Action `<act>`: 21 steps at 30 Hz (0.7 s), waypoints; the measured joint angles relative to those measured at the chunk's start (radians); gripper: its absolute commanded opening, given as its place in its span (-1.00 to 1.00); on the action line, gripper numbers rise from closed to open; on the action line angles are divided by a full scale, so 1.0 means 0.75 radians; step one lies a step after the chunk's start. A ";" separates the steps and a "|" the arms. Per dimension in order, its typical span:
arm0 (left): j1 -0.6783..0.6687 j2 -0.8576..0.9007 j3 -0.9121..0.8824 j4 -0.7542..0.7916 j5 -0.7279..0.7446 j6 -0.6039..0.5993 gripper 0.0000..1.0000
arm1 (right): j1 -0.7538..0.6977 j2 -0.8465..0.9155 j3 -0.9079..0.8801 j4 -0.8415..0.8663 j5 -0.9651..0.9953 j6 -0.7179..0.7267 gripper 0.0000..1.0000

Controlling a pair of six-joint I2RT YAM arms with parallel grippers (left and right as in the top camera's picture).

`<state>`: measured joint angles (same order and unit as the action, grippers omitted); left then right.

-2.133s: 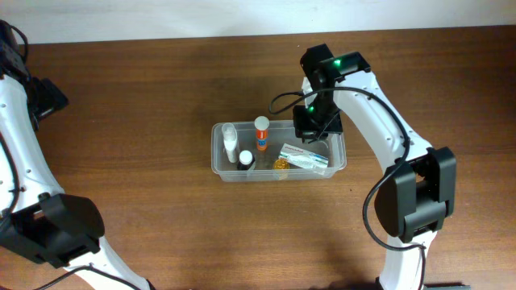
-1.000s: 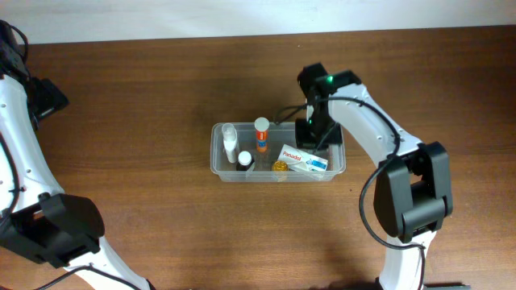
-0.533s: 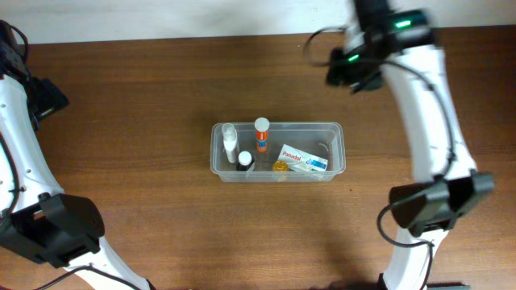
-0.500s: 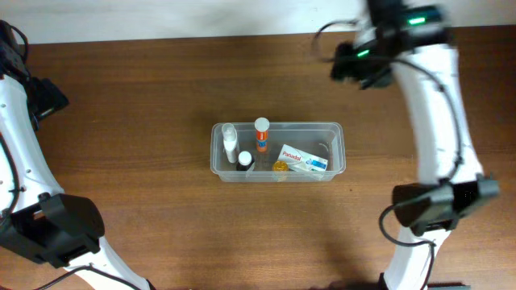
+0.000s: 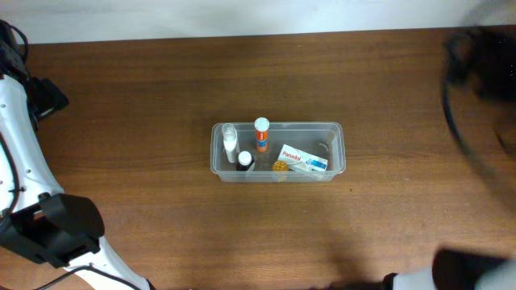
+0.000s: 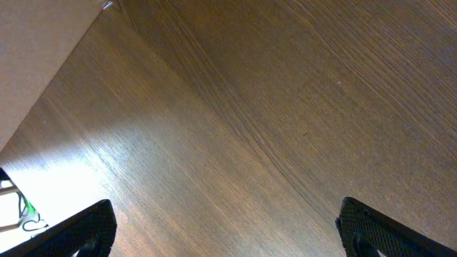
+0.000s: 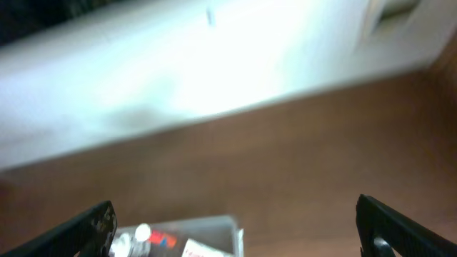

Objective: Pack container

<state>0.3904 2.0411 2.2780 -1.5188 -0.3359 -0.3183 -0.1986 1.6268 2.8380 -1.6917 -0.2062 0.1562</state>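
The container (image 5: 300,125), a clear plastic tub, stands mid-table. Inside it are a white bottle (image 5: 230,142), an orange-and-white bottle (image 5: 261,133), a small dark bottle with a white cap (image 5: 245,159), a yellow item (image 5: 280,166) and a white-and-blue box (image 5: 303,159). My right gripper (image 7: 243,232) is open and empty, high above the table. Its blurred wrist view catches the container (image 7: 218,230) low in the picture. The right arm (image 5: 484,72) is a dark blur at the overhead view's right edge. My left gripper (image 6: 228,235) is open over bare wood, holding nothing.
The left arm (image 5: 20,121) runs down the overhead view's left edge, far from the tub. A pale wall (image 7: 214,64) borders the table's far side. Brown wooden tabletop (image 5: 161,80) surrounds the tub on all sides.
The right gripper opened, left the white-and-blue box lying in the container, rose out of the tub's right end and swung up and away to the far right. The left arm stayed still.
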 measured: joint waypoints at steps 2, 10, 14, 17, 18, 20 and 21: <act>0.000 0.000 0.000 -0.001 0.000 0.000 0.99 | -0.012 -0.175 0.011 0.001 0.045 -0.020 0.97; 0.000 0.000 0.000 0.000 0.000 0.000 0.99 | -0.014 -0.861 0.057 0.002 0.259 -0.058 0.97; 0.000 0.000 0.000 -0.001 0.000 0.000 0.99 | -0.014 -1.080 0.063 0.000 0.311 -0.064 0.97; 0.000 0.000 0.000 -0.001 0.000 0.000 0.99 | -0.014 -1.161 0.063 -0.001 0.327 -0.063 0.97; 0.000 0.000 0.000 -0.001 0.000 0.000 0.99 | -0.014 -1.175 0.063 -0.001 0.330 -0.064 0.97; 0.000 0.000 0.000 -0.001 0.000 0.000 0.99 | -0.014 -1.188 0.062 -0.001 0.334 -0.064 0.97; 0.000 0.000 0.000 -0.001 0.000 0.000 0.99 | -0.014 -1.191 0.062 -0.001 0.335 -0.064 0.97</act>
<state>0.3904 2.0411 2.2780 -1.5192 -0.3359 -0.3183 -0.2092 0.7338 2.8841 -1.6920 0.0452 0.1085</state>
